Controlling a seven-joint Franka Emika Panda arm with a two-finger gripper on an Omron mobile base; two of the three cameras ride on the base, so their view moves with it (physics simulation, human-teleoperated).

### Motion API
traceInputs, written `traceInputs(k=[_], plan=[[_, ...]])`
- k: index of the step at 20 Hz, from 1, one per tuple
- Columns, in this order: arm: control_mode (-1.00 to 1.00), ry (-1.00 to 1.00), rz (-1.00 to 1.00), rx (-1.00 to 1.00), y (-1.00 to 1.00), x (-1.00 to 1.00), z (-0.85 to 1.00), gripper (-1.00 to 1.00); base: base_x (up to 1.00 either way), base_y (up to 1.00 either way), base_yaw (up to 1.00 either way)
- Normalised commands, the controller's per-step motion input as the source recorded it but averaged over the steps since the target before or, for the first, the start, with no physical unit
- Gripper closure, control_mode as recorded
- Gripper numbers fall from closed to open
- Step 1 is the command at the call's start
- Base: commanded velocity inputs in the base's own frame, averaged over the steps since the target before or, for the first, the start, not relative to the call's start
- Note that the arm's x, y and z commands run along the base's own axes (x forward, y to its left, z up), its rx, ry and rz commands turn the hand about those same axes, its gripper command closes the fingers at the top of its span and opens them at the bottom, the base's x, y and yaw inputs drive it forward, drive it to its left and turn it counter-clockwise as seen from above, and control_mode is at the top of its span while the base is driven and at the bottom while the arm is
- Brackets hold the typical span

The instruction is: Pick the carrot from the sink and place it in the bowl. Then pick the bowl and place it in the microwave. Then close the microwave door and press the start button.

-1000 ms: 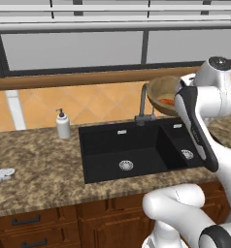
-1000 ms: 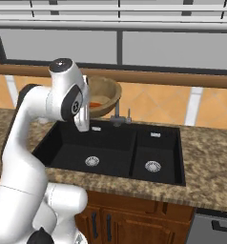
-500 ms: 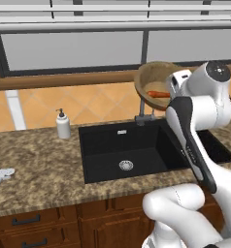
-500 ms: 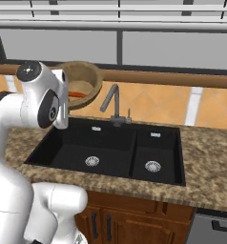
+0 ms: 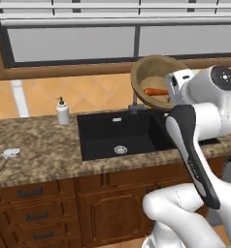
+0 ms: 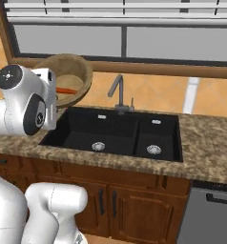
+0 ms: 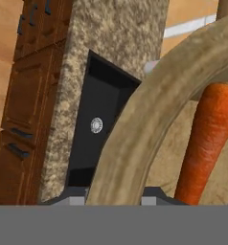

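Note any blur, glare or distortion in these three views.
Left base view: sharp, evenly lit, no glare; the bowl reads clearly. Right base view: equally crisp, sink basins flat black. Hand view: the bowl rim looms huge and soft-textured, carrot enlarged by closeness.

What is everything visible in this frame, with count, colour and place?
bowl: one, tan-brown wood, held up tilted above the sink's back edge
carrot: one, orange, inside the bowl
sink: one, black, two basins, set in the counter
faucet: one, grey, behind the sink
soap dispenser: one, white, on the counter beside the sink
counter: one, speckled brown stone
cabinets: brown wood, under the counter
gripper: one, dark fingertips, shut on the bowl's rim
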Motion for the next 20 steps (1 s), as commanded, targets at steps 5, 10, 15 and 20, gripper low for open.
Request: traceInputs(k=[5, 10, 15, 20], plan=[[1.00, 0.00, 0.00, 0.00, 0.00, 0.00, 0.00, 1.00, -0.58, -0.11, -0.55], [1.00, 0.00, 0.00, 0.00, 0.00, 0.00, 0.00, 1.00, -0.04, -0.02, -0.91], [1.00, 0.00, 0.00, 0.00, 0.00, 0.00, 0.00, 1.00, 0.00, 0.00, -0.98], [1.00, 0.00, 0.00, 0.00, 0.00, 0.00, 0.00, 1.00, 0.00, -0.04, -0.96]])
